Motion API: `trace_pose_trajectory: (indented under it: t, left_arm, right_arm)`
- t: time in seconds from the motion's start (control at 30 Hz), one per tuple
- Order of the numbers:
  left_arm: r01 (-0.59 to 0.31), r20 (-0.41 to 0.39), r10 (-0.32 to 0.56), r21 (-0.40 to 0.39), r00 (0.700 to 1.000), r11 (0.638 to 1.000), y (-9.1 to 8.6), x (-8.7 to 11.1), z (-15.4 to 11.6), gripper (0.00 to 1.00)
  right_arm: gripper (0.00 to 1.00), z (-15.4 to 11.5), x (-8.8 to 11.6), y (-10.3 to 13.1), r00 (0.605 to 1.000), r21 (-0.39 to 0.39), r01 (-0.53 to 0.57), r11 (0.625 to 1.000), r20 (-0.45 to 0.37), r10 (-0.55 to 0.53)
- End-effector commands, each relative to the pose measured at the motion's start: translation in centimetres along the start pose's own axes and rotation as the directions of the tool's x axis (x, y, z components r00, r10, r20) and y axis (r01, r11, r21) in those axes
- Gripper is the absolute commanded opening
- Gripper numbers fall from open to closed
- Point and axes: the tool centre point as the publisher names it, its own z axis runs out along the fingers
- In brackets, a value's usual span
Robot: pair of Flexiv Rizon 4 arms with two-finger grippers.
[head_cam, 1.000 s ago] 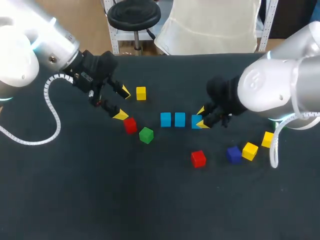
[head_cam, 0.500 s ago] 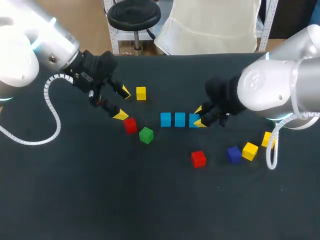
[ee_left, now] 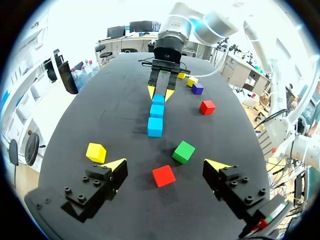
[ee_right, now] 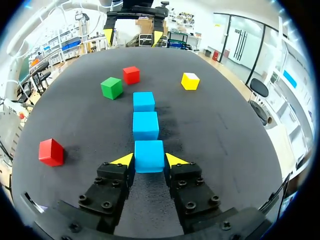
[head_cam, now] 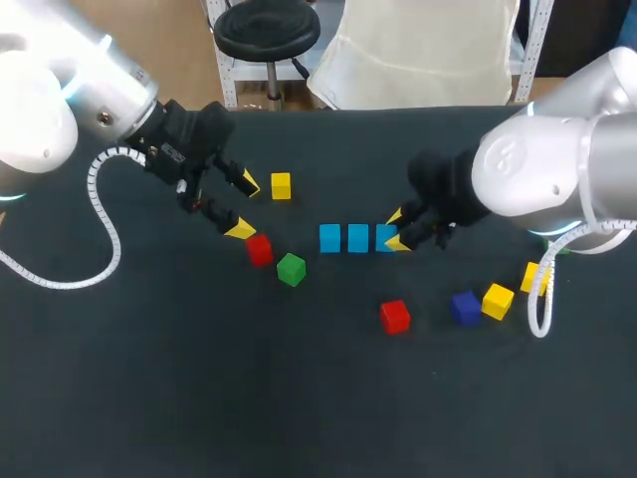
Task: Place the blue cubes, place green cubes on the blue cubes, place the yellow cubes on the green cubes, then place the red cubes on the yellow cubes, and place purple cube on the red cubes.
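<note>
Your right gripper (head_cam: 395,230) is clamped on the end blue cube (head_cam: 385,238), with a yellow tip pressed to each side and the cube down on the black table (head_cam: 199,398). Look through the right wrist: ahead of that gripper sit the middle blue cube (ee_right: 145,125) and then the far blue cube (ee_right: 144,101), all three close together in one straight row. Over on the other side, your left gripper (head_cam: 242,206) is spread wide and holding nothing. The near red cube (ee_left: 163,175) lies below its open tips, touched by neither. The green cube (ee_left: 183,151) is just past that red one, tilted a little off the row's line, and nothing is stacked on it. A lone yellow cube (head_cam: 281,185) sits off beside the left gripper, apart from the rest. Down by your right arm, the second red cube (head_cam: 395,316) stands alone, well apart from the blue row. Next to it comes the purple cube (head_cam: 465,307), with one yellow cube (head_cam: 498,300) just beside it and another yellow cube (head_cam: 532,277) a bit farther out, partly behind the arm's cable.
</note>
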Motion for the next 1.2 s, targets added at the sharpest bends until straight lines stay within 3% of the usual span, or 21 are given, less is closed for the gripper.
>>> trace_pose_trajectory:
  t: [0.03,0.6,0.7,0.77,0.8,0.83,0.87,0.9,1.2]
  left_arm:
    - [-0.003,0.003,0.003,-0.001,1.0,1.0,-0.03,0.13,-0.02,1.0]
    - [-0.003,0.003,0.003,-0.001,1.0,1.0,-0.03,0.13,-0.02,1.0]
    - [-0.003,0.003,0.003,-0.001,1.0,1.0,-0.03,0.13,-0.02,1.0]
    - [-0.003,0.003,0.003,-0.001,1.0,1.0,-0.03,0.13,-0.02,1.0]
    - [-0.003,0.003,0.003,-0.001,1.0,1.0,-0.03,0.13,-0.02,1.0]
    - [-0.003,0.003,0.003,-0.001,1.0,1.0,-0.03,0.13,-0.02,1.0]
    - [-0.003,0.003,0.003,-0.001,1.0,1.0,-0.03,0.13,-0.02,1.0]
    - [-0.003,0.003,0.003,-0.001,1.0,1.0,-0.03,0.13,-0.02,1.0]
    - [-0.003,0.003,0.003,-0.001,1.0,1.0,-0.03,0.13,-0.02,1.0]
  right_arm:
    - [0.0,0.16,0.09,-0.25,1.0,-0.006,0.001,1.0,0.001,-0.001]
    - [0.0,0.19,0.2,-0.28,1.0,-0.023,-0.002,1.0,-0.005,0.002]
    - [0.18,0.2,0.22,-0.27,1.0,-0.026,-0.002,1.0,-0.005,0.002]
    - [0.42,0.2,0.24,-0.27,1.0,-0.029,-0.001,1.0,-0.005,0.001]
    - [0.47,0.2,0.24,-0.27,1.0,-0.031,-0.002,1.0,-0.005,0.002]
    - [0.78,0.2,0.25,-0.27,1.0,-0.032,-0.003,0.999,-0.005,0.002]
    - [0.93,0.2,0.25,-0.27,1.0,-0.033,-0.003,0.999,-0.005,0.003]
    - [1.0,0.19,0.26,-0.27,1.0,-0.035,-0.004,0.999,-0.005,0.004]
    - [1.0,-0.78,-0.01,-0.3,1.0,-0.037,-0.01,0.999,0.005,0.01]
